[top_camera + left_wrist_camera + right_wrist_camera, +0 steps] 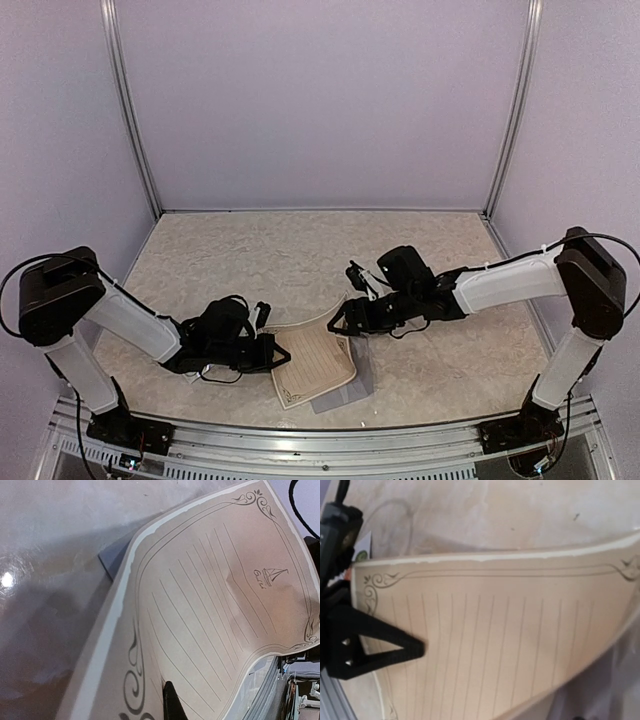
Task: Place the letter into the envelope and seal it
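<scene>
The letter (315,362) is a cream lined sheet with a scroll border, held bowed by my left gripper only, its far right corner raised. My left gripper (276,354) is shut on its left edge. In the left wrist view one black fingertip (170,702) lies on top of the letter (210,605) and the other is hidden under it. My right gripper (345,318) is open at its far right corner. In the right wrist view one black finger (380,647) presses on the letter (500,630). The grey envelope (348,388) lies flat under the letter, mostly covered. Its corners show in the wrist views (112,557) (615,680).
The tabletop (300,260) is a pale mottled surface with lilac walls on three sides. A metal rail (330,440) runs along the near edge. The left arm's black body (335,525), with a small white label beside it, shows in the right wrist view.
</scene>
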`<state>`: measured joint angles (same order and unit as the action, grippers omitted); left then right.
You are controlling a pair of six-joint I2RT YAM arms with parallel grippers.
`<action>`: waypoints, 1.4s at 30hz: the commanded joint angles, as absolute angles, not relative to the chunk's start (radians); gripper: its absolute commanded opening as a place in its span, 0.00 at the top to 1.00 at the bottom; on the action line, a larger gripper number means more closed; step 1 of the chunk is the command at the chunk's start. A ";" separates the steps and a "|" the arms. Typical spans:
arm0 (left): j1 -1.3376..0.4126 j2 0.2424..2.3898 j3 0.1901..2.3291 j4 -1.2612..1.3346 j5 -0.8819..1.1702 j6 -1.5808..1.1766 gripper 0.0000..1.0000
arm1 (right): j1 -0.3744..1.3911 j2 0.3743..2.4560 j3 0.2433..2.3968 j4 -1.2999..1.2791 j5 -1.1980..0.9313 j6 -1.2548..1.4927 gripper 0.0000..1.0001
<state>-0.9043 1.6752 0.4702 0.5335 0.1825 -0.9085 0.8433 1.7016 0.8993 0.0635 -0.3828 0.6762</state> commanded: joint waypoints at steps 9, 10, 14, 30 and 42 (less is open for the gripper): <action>-0.922 1.633 0.512 0.414 0.118 -0.912 1.00 | 0.932 1.610 0.941 -0.157 -0.245 0.717 0.19; -0.922 1.631 0.512 0.410 0.115 -0.913 1.00 | 0.939 1.596 0.938 -0.159 -0.242 0.723 0.18; -0.922 1.629 0.513 0.400 0.110 -0.918 1.00 | 0.961 1.550 0.932 -0.165 -0.227 0.735 0.16; -0.925 1.620 0.512 0.396 0.104 -0.921 1.00 | 0.992 1.563 0.927 -0.169 -0.174 0.742 0.51; -0.931 1.624 0.514 0.406 0.104 -0.947 1.00 | 1.117 1.663 1.013 -0.150 -0.087 0.659 0.94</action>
